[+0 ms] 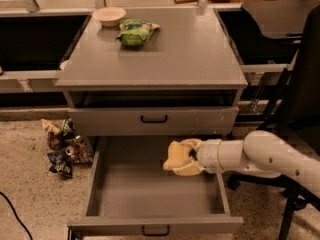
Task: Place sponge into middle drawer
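The pale yellow sponge (176,157) is held in my gripper (189,158), which is shut on it at the end of my white arm (260,156) reaching in from the right. The sponge hangs low over the right half of the middle drawer (150,194), which is pulled out wide and shows a bare grey floor. Its black handle (155,230) is at the bottom edge. The uppermost handled drawer (154,119) above it is closed.
A green snack bag (135,31) and a pale bowl (109,15) sit on the cabinet top (190,54). Crumpled wrappers (62,146) lie on the floor left of the drawer. A black chair (300,99) stands at the right.
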Robot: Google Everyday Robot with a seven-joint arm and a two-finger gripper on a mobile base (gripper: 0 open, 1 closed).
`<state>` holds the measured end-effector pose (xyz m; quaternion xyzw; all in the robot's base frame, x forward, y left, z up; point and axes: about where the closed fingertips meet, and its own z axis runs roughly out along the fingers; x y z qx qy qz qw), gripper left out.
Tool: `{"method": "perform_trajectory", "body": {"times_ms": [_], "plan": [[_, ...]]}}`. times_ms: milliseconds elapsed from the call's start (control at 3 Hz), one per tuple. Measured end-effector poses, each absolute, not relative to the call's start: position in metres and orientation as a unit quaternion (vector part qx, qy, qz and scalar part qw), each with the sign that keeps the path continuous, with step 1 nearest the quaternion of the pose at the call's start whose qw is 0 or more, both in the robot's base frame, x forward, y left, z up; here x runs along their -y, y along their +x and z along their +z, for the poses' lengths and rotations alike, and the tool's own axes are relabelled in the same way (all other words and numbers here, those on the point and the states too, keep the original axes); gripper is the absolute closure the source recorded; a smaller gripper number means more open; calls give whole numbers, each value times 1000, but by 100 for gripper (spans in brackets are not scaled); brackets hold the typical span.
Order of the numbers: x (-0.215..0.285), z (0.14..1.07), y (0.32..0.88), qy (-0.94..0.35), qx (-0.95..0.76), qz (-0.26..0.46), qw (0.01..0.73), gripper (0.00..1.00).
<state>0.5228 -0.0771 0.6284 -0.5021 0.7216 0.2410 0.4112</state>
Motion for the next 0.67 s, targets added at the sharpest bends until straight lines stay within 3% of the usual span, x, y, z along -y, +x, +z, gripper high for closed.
{"method": "perform_trajectory", "body": {"times_ms": [667], "plan": [[87,537,528,-484,-753,232,381,100]]}}
